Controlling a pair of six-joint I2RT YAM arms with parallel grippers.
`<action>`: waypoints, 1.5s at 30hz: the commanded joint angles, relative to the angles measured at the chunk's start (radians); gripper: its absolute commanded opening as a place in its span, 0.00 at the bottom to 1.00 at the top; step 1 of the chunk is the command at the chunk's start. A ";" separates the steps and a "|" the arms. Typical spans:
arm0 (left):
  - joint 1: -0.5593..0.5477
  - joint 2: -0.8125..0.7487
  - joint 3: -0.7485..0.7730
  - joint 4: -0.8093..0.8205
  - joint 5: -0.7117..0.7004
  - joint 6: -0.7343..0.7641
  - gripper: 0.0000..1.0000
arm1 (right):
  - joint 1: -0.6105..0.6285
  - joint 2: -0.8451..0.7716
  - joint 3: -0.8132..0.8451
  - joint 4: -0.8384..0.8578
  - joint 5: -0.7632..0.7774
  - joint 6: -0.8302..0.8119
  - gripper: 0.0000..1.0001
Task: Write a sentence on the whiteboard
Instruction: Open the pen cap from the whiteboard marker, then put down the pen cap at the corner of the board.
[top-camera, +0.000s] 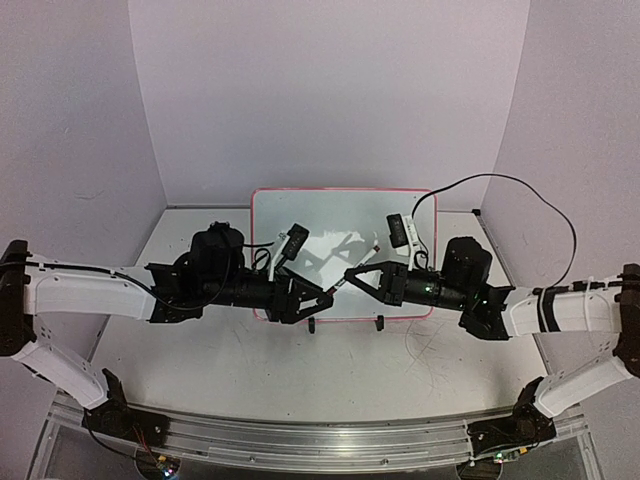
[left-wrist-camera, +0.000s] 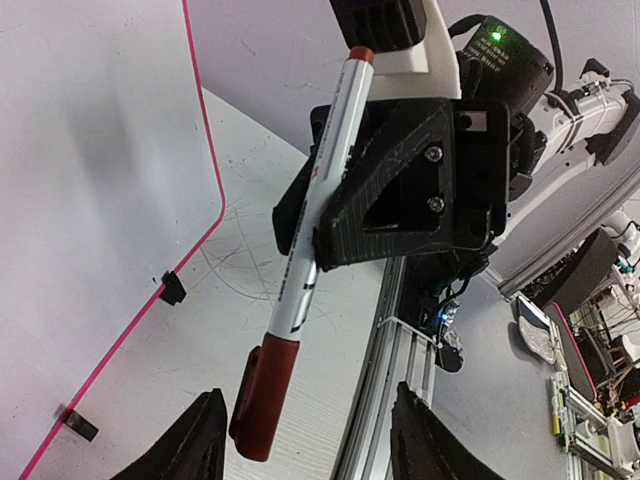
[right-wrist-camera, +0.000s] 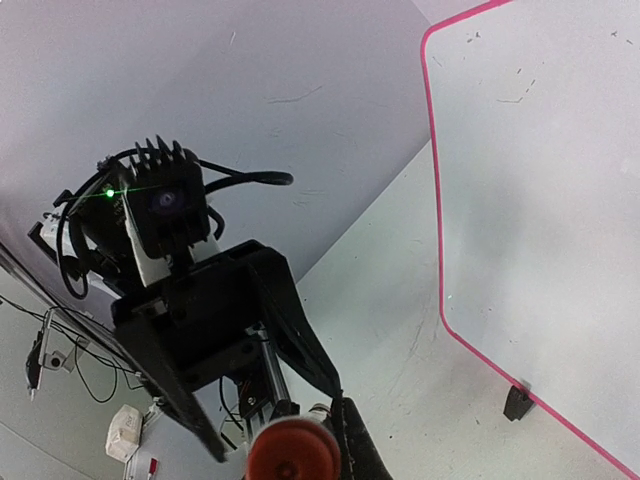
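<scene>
Whiteboard (top-camera: 340, 205) stands upright at the rear centre of the counter (top-camera: 300, 370). In front of it, the right pincer (top-camera: 352, 275) is clamped on a marker (left-wrist-camera: 310, 250). The left pincer (top-camera: 323, 297) is spread wide, its fingers (left-wrist-camera: 190, 445) flanking the marker's red cap (left-wrist-camera: 262, 400).

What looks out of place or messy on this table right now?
Faint grey scribbles mark the table in front of the whiteboard, where no writing belongs. Nothing looks spilled, tipped or broken.
</scene>
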 joint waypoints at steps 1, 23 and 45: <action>-0.001 0.017 0.028 0.041 0.040 0.011 0.46 | 0.001 -0.037 0.022 0.006 -0.021 -0.011 0.00; -0.001 0.049 0.022 0.040 0.022 0.050 0.00 | -0.021 -0.074 0.053 0.009 -0.048 0.080 0.00; 0.001 -0.160 -0.185 -0.063 -0.274 -0.022 0.00 | -0.259 -0.335 0.110 -0.304 0.010 -0.062 0.00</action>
